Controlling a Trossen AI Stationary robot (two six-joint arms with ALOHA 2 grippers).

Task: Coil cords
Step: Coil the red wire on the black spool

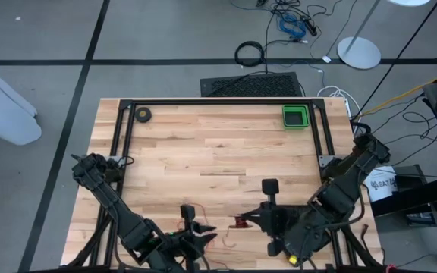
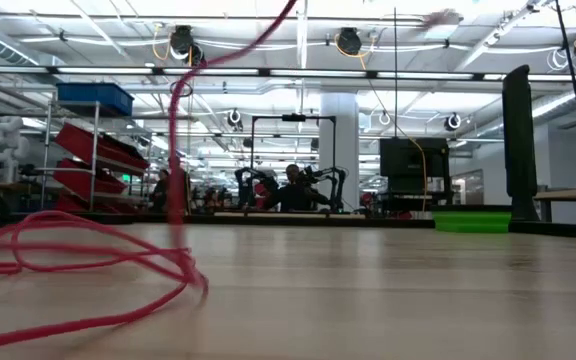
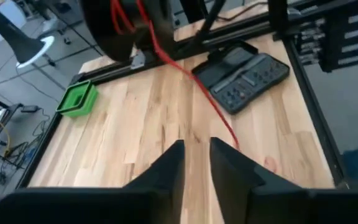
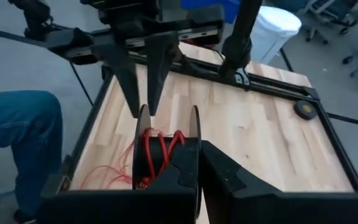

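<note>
The cords are a thin red wire wound on a small round bundle [image 4: 160, 149] between two dark discs. My right gripper [image 4: 199, 177] is shut on the bundle above the table's near middle [image 1: 240, 222]. From the bundle the red wire [image 3: 197, 93] slants down to loose loops [image 2: 88, 265] lying on the wood [image 1: 226, 244]. My left gripper [image 3: 194, 168] stands just left of the bundle [image 1: 205, 227]. It is open with nothing between its fingers, which show in the right wrist view pointing down beyond the bundle [image 4: 143, 87]. My right gripper has the bundle at its fingertips, and one dark disc [image 4: 194, 127] runs down into the slit between the two fingers. The fingers hide the exact place of contact. The bundle is lifted clear of the table, with the wire trailing slack to the wood.
A green tray [image 1: 295, 117] sits at the far right corner and a small dark tape roll [image 1: 143, 114] at the far left. Dark frame rails [image 1: 218, 102] border the table. A dark flat keypad-like box [image 3: 241, 78] lies by the right rail. A person's leg [image 4: 11, 137] shows beside the table.
</note>
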